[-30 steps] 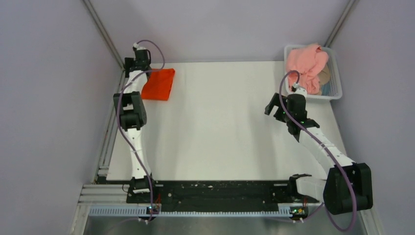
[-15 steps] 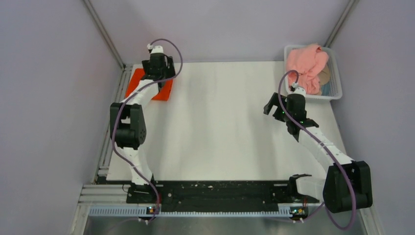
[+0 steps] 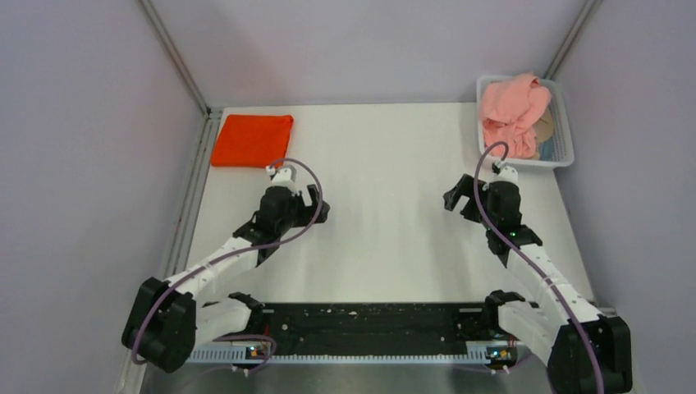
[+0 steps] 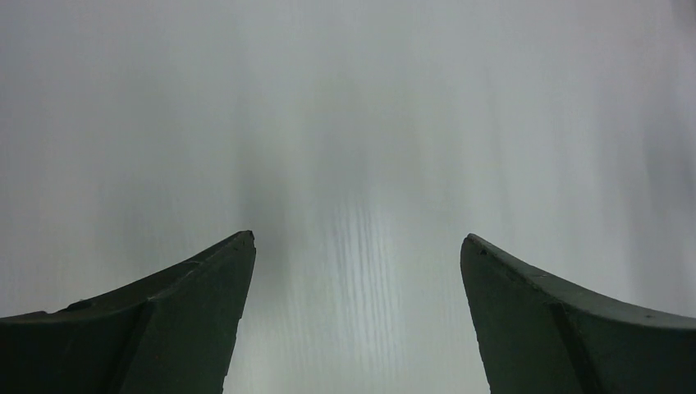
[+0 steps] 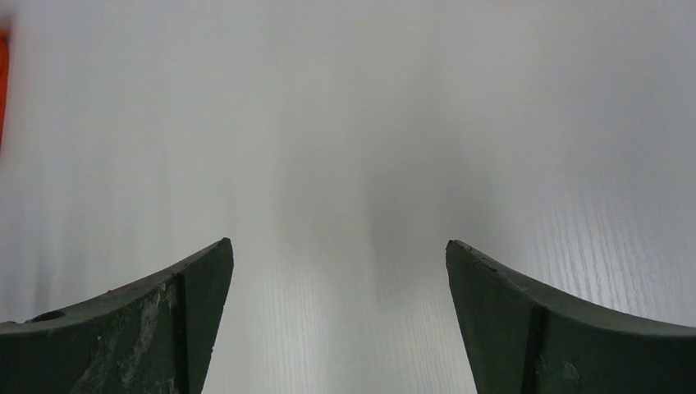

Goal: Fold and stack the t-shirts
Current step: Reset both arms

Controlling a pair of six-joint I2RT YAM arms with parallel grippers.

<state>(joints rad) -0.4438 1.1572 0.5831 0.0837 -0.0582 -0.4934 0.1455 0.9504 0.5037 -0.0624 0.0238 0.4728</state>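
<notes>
The orange tee (image 3: 252, 140) lies folded in a flat rectangle at the far left corner of the surface (image 3: 386, 189); the pink tee (image 3: 513, 111) sits crumpled in the basket (image 3: 565, 131) at far right, perhaps atop other cloth. The left claw (image 3: 314, 205) and right claw (image 3: 458, 199) both gape wide, holding nothing

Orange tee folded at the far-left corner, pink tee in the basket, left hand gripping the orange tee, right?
No: the left hand is open and empty, away from the orange tee; the left wrist view shows it. The rest holds.
</notes>
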